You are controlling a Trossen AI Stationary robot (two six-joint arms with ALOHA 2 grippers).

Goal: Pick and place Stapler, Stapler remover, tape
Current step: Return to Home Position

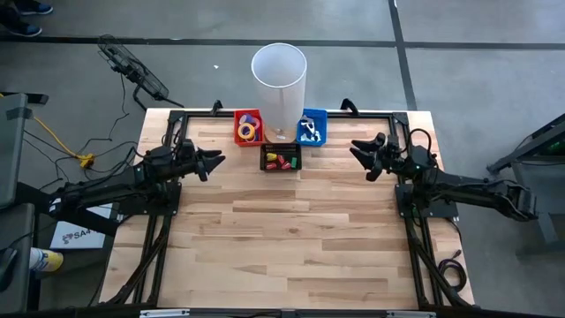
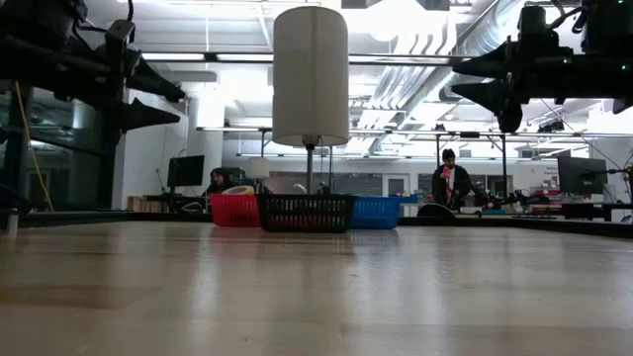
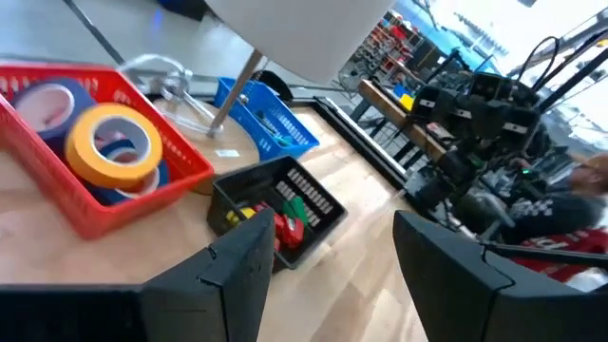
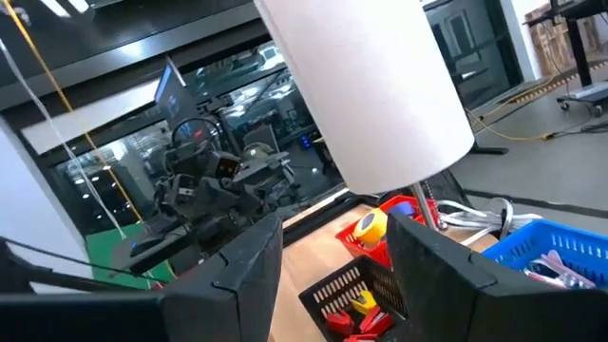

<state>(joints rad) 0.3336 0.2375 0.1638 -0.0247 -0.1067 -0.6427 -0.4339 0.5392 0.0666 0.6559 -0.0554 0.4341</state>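
With both arms raised, left gripper (image 1: 212, 164) by the tabletop's left edge and right gripper (image 1: 359, 157) by its right edge stand part open, empty, pointing inward. Between them, mid far edge: tape (image 3: 87, 160) in red bin (image 1: 237, 126), nearer left; staplers (image 3: 288, 228) in black bin (image 1: 263, 159).

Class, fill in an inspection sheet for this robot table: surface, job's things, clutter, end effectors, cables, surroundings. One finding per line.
Surface: wooden table, bins grouped at its far edge.
Job's things: red bin holds tape rolls; black bin holds small red, yellow and green items; blue bin holds pale items.
Clutter: white lamp standing between the bins.
End effectors: left end effector and right end effector both open, empty, raised at the table's sides.
Cables: yellow cable on the floor beside the table.
Surroundings: a person in the room behind.
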